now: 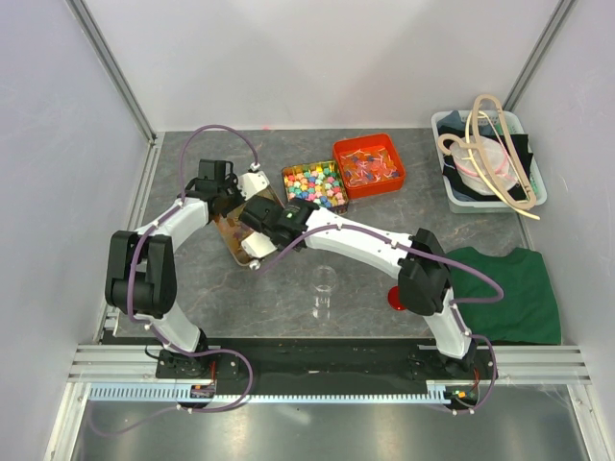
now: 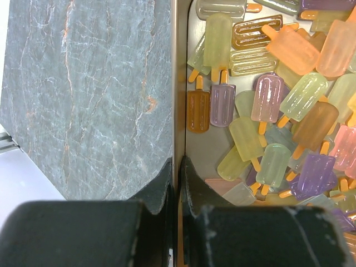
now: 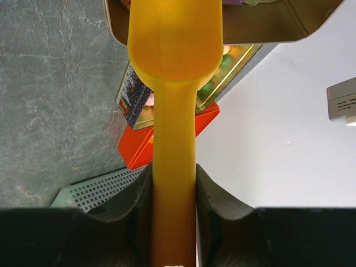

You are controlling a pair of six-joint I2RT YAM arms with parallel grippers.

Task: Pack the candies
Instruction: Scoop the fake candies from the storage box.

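The candies [image 2: 267,105] are flat translucent ice-lolly shapes in pale orange, yellow, pink, green and purple. They lie heaped in a metal tin [image 2: 179,83]. My left gripper [image 2: 178,161] is shut on the tin's thin side wall, one finger inside and one outside. In the top view this tin [image 1: 231,240] sits left of centre, with the left gripper [image 1: 227,200] at its far edge. My right gripper [image 3: 173,172] is shut on the handle of a yellow scoop [image 3: 175,44], whose bowl reaches over the tin's rim [image 3: 261,28]. From above, the right gripper [image 1: 261,227] covers most of the tin.
A tin of bright multicoloured candies [image 1: 314,184] and a red tray [image 1: 369,165] stand behind. A clear cup [image 1: 324,291] and a small red thing [image 1: 397,298] lie near the front. A green cloth [image 1: 509,288] lies right, a grey bin [image 1: 485,158] back right.
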